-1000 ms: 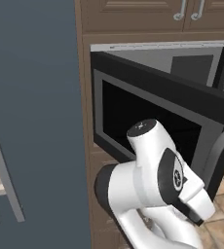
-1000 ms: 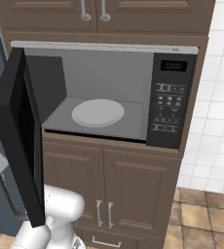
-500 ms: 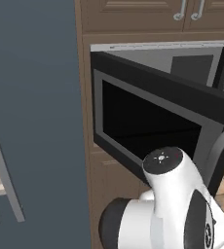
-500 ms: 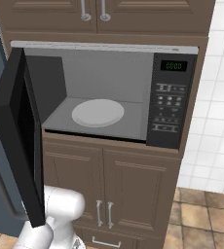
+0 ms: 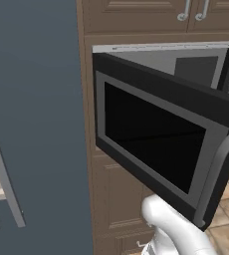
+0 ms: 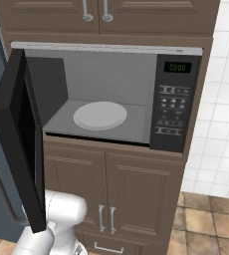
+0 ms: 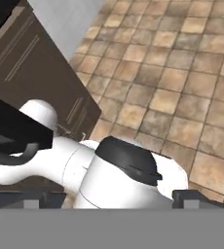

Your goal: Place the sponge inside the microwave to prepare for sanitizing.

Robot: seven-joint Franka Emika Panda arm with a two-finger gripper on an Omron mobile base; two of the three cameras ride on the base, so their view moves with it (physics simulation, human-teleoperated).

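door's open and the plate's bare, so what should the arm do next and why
Probably go find and grasp the sponge. The black microwave already has its dark-windowed door swung wide, its white round plate carries nothing, and the gripper is open, aimed down at the brown tiled floor.

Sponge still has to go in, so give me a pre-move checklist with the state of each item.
1. Microwave door swung open: ok.
2. Grey cavity free of clutter, with the white round plate bare: ok.
3. Sponge already inside: not ok, the plate holds nothing.
4. Sponge located: cannot tell.
5. Gripper open and holding nothing: ok; the hand view looks down at the tiled floor.
6. Arm clear of the open door: cannot tell, its white links sit low, just under the door's lower edge.
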